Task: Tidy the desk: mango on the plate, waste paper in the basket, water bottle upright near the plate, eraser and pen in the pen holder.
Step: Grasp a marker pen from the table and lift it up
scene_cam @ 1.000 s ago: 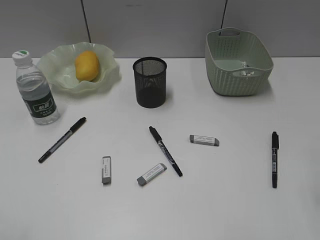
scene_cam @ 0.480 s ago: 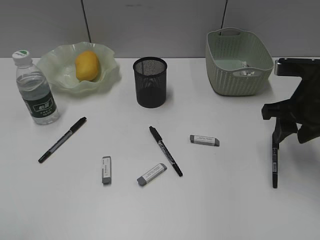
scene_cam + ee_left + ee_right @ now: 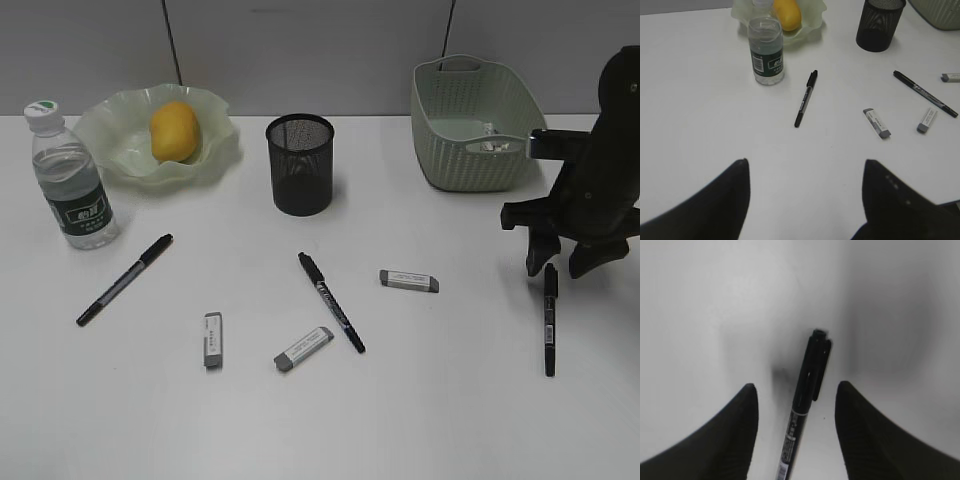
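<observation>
My right gripper is coming down open over the cap end of the rightmost pen. In the right wrist view that pen lies on the desk between the spread fingers, untouched. Two more pens and three erasers lie on the desk. The mango rests in the plate. Left of the plate, the water bottle stands upright. The pen holder stands mid-back. Waste paper lies in the basket. My left gripper hangs open over bare desk.
The desk is a plain white top with a grey wall behind it. In the left wrist view the bottle, a pen and two erasers lie ahead of the fingers.
My right arm has come in from the right edge and is coming down over the rightmost pen's cap end. Nothing on the desk has moved.
</observation>
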